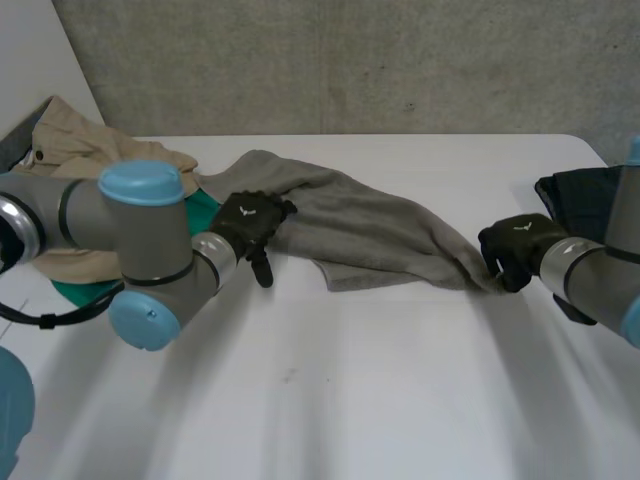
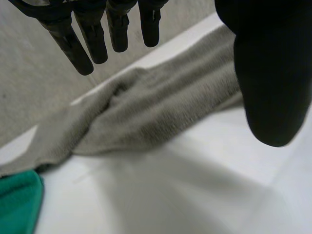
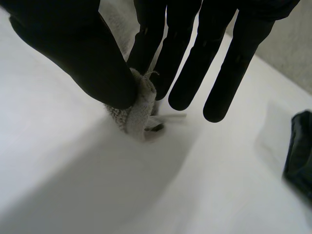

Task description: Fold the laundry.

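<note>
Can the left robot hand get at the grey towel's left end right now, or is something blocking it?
Likely yes. The left robot hand is open right at that end of the grey towel, with a green cloth close beside it. The right robot hand pinches the opposite corner, well clear.

From six o'clock the head camera overlooks the table (image 1: 400,400); wrist cameras crowd the shared towel's (image 1: 380,235) nine and three o'clock ends.
</note>
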